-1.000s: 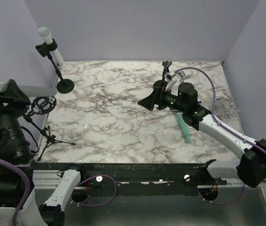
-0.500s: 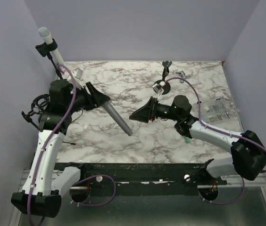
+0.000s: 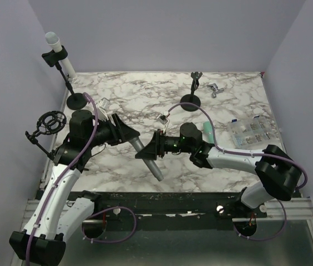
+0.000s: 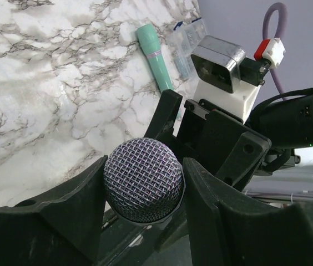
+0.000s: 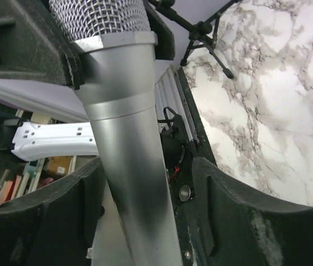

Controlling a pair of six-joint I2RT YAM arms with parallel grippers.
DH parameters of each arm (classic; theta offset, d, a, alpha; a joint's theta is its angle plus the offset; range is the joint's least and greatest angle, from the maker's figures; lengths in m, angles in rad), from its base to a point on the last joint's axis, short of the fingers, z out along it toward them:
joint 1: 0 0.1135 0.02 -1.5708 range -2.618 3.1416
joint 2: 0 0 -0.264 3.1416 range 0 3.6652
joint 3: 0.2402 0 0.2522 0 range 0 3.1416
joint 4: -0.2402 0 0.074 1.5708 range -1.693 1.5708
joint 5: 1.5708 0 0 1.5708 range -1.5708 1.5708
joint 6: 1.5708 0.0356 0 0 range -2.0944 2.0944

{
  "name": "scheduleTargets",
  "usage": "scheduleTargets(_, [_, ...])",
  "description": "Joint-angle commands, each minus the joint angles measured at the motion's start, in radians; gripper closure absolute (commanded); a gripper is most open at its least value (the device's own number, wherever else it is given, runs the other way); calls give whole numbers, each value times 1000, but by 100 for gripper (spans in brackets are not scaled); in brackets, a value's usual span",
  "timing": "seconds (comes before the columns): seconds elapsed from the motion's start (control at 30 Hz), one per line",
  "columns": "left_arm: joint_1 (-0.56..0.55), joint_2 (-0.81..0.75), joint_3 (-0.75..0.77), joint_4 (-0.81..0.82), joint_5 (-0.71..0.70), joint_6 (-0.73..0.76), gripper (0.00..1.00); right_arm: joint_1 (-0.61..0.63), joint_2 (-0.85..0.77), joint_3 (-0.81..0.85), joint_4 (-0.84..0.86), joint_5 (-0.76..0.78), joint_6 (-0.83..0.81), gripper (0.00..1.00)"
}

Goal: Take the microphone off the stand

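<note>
Reads as a mid-air handover, with the removal itself judged done. Holds the silver microphone (image 3: 155, 170) clear of the tripod shock-mount stand (image 3: 50, 123), its ring empty at the left edge of the tabletop (image 3: 145, 94). Grips the mesh head with the left tool (image 4: 144, 172), fingers pressed against both sides of it. Straddles the barrel with the right tool (image 5: 145, 188), fingers spread, a visible gap on either side, touching nothing. Carries the microphone tilted, tail down toward the near edge, above bare marble between the two arms.

Next, probably: close the right tool on the barrel before loosening the left, or else lower the tail to the tabletop and let go. Calls for keeping both wrists lined up along the barrel, with the two tools nose to nose and just apart.

For room: offers open marble in the middle and toward the far wall. Keep off the near rail just beyond the tail. Steer clear of the teal cylinder (image 3: 207, 132) and the clear parts box (image 3: 251, 132) to the right. Likewise avoid the white microphone (image 3: 55, 44) in its round-base stand (image 3: 76, 101) at the far-left corner.
</note>
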Motion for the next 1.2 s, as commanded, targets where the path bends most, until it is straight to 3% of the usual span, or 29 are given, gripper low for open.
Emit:
scheduleTargets(0.0, [-7, -18, 0, -13, -8, 16, 100, 20, 13, 25, -52, 80, -52, 38])
scheduleTargets(0.17, [-7, 6, 42, -64, -39, 49, 100, 21, 44, 43, -114, 91, -91, 84])
scheduleTargets(0.2, [-7, 16, 58, -85, -47, 62, 97, 19, 47, 47, -130, 94, -103, 90])
scheduleTargets(0.27, [-7, 27, 84, -119, -65, 83, 60, 20, 43, 54, -182, 114, -136, 98])
scheduleTargets(0.33, [-7, 29, 103, -129, -67, 105, 26, 19, 22, 56, -243, 150, -179, 99])
scheduleTargets(0.43, [-6, 16, 136, -136, -64, 156, 2, 20, -17, 56, -375, 261, -259, 99])
scheduleTargets(0.67, [-5, 6, 241, -184, -174, 301, 1, 20, -57, 118, -824, 706, -419, 99])
scheduleTargets(0.87, [-5, 44, 295, -173, -259, 402, 1, -5, 75, 221, -1237, 1159, -418, 99])
scheduleTargets(0.97, [-10, 10, 207, -108, -279, 414, 1, -61, 132, 245, -1341, 1241, -414, 99])
scheduleTargets(1.17, [-34, -66, 58, -5, -280, 443, 1, -168, 190, 253, -1338, 1303, -447, 99])
